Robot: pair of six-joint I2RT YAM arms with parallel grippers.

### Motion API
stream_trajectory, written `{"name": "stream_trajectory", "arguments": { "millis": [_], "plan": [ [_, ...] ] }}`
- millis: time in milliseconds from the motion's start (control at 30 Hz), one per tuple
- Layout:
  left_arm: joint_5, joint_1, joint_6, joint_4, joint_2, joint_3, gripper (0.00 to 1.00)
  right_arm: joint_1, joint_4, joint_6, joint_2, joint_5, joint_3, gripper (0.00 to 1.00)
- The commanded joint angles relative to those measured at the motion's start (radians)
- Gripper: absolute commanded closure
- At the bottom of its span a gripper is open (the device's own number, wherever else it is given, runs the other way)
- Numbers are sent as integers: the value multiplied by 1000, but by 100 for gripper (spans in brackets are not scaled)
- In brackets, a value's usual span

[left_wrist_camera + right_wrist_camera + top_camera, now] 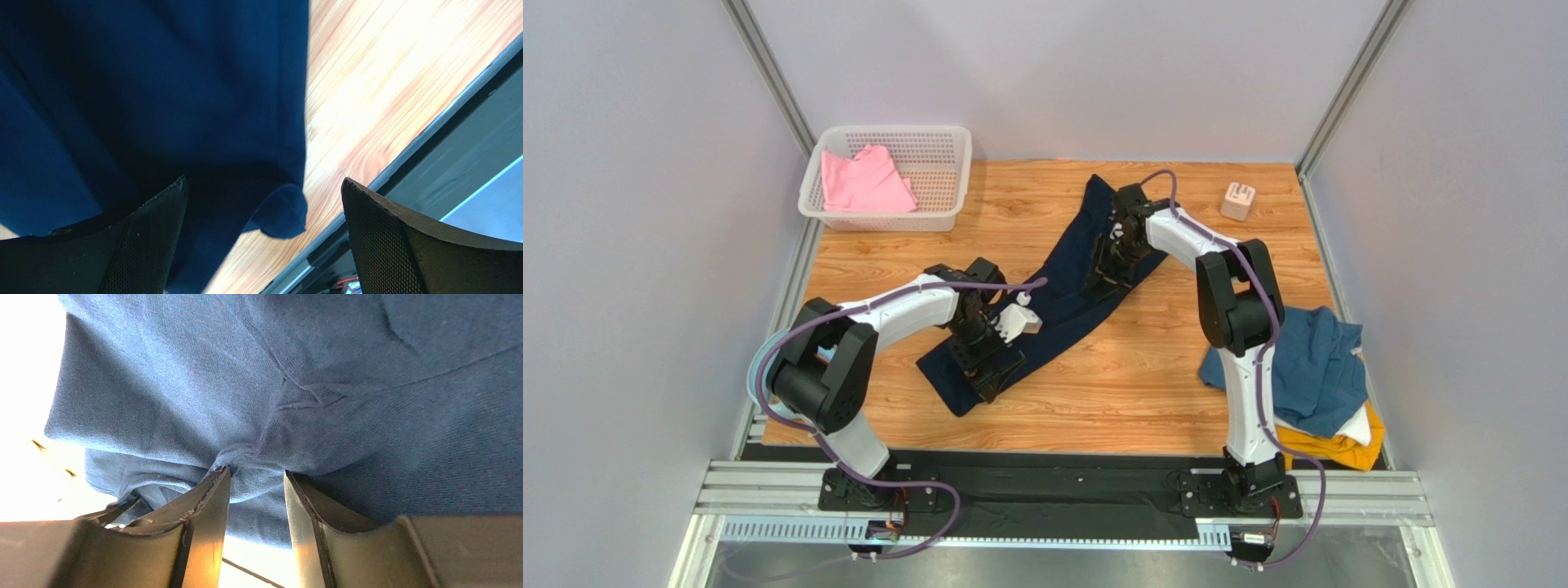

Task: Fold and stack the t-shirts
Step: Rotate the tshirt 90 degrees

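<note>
Top external view: navy t-shirt (1063, 306) lies as a long strip slanting from lower left of centre to upper middle, an arm at each end

Basket (891, 132) holding the pink t-shirt (864, 181) sits upper left; left fingers (153, 245) stand wide apart, holding nothing, over the strip's lower end, hem corner between them; right fingers (202, 520), part open, stand over a pucker of cloth toward the upper end; bare tabletop (1112, 392) below the strip leaves folding room, while the teal t-shirt (1314, 368) heap crowds lower right

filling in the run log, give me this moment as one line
left gripper: open over navy t-shirt near end | right gripper: part open over navy t-shirt far end | pink t-shirt: in basket
</note>
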Motion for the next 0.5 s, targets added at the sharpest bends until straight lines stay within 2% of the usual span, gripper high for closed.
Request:
{"name": "stream_trajectory", "arguments": {
  "millis": [0, 233, 367, 467],
  "plan": [
    [-70, 31, 59, -33, -73, -73, 0, -8, 1, -36, 28, 69, -45, 55],
    [-196, 165, 188, -56, -150, -168, 0, -19, 6, -34, 23, 70, -56, 56],
    [-241, 283, 262, -93, -197, -133, 0, -23, 6, -34, 23, 72, -64, 56],
    [-245, 302, 280, -132, -219, -43, 0, -31, 7, -34, 26, 75, -65, 56]
  ]
}}
